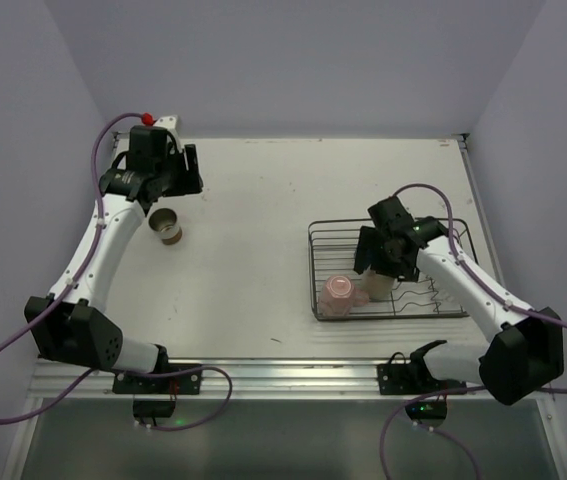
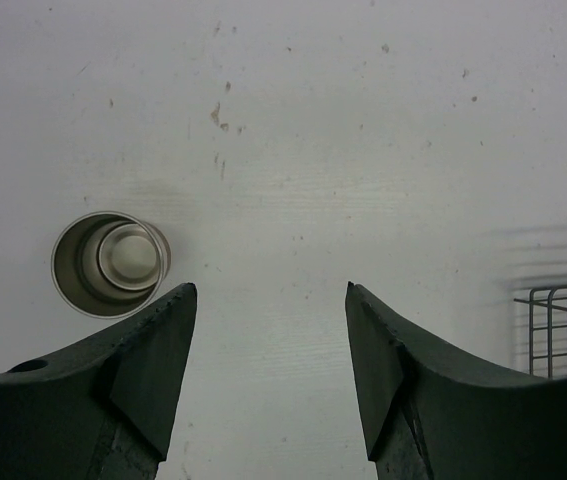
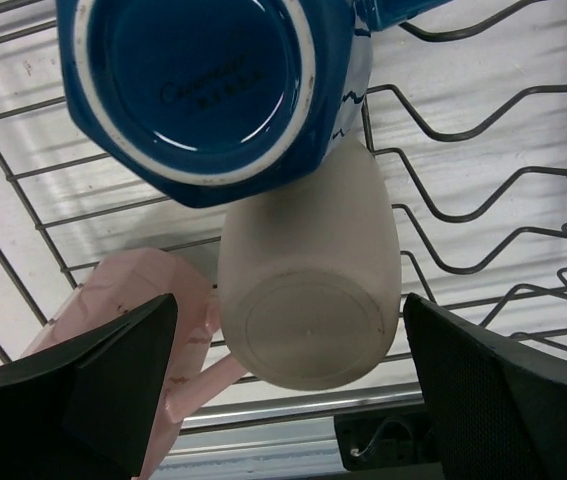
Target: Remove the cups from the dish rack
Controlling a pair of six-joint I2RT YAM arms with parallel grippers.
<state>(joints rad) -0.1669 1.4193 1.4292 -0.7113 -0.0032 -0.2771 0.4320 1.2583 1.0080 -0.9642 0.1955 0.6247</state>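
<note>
Although the top view shows the table and the dish rack near right holding a pink cup, only the right wrist view reveals an upturned blue cup touching the cream cup between the right gripper's spread, empty jaws. Far left, the left gripper gapes empty beside an upright brown cup.
</note>
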